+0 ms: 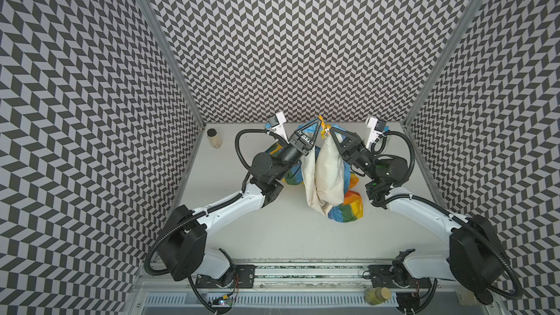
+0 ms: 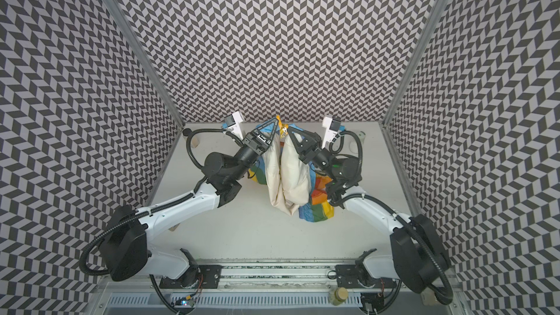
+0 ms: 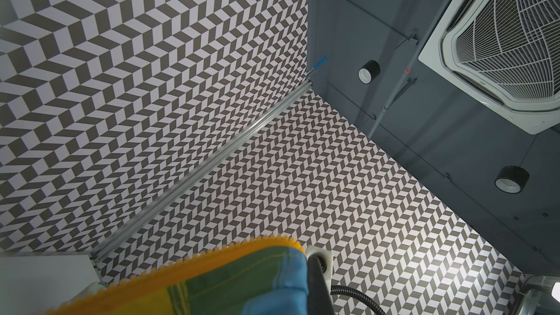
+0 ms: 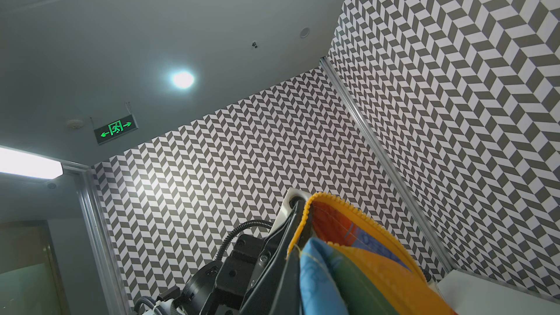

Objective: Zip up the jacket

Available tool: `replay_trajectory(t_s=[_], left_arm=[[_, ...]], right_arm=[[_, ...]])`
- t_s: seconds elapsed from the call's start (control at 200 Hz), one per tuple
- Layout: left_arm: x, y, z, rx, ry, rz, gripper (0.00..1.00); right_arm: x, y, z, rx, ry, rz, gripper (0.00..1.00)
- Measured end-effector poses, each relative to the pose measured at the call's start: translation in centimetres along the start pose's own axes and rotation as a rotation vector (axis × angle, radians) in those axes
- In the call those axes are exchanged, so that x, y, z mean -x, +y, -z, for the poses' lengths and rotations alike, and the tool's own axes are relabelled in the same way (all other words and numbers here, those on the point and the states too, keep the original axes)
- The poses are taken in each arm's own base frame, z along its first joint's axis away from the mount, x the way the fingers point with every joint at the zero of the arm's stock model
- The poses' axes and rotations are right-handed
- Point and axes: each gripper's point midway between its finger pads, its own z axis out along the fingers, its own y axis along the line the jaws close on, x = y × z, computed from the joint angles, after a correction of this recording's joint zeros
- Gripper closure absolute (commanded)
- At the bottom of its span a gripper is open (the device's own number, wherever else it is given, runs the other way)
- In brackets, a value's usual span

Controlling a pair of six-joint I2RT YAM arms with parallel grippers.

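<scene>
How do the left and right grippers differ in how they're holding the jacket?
The left gripper reaches in from the left, the right gripper from the right. The left tip shows farther up in both top views than the right's. Both are shut on the orange zipper edges of the jacket, holding it up.

Jacket [image 1: 328,171] outer face seemingly mostly hidden
</scene>
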Motion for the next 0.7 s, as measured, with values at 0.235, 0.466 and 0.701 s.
replay_trajectory(t_s=[0.235,0.466,0.701], left_arm=[[0.03,0.18,0.06,0.007,-0.005,0.001,1.0],[-0.28,0.55,0.29,0.018,-0.001,0.004,1.0],[-0.58,0.7,0.4,0.023,0.003,0.009,1.0]], right_arm=[[-0.12,-0.2,0.15,-0.01,-0.004,0.003,1.0],[-0.13,-0.24,0.2,-0.012,-0.005,0.007,1.0],[-0.12,-0.25,0.2,-0.012,-0.005,0.014,1.0]])
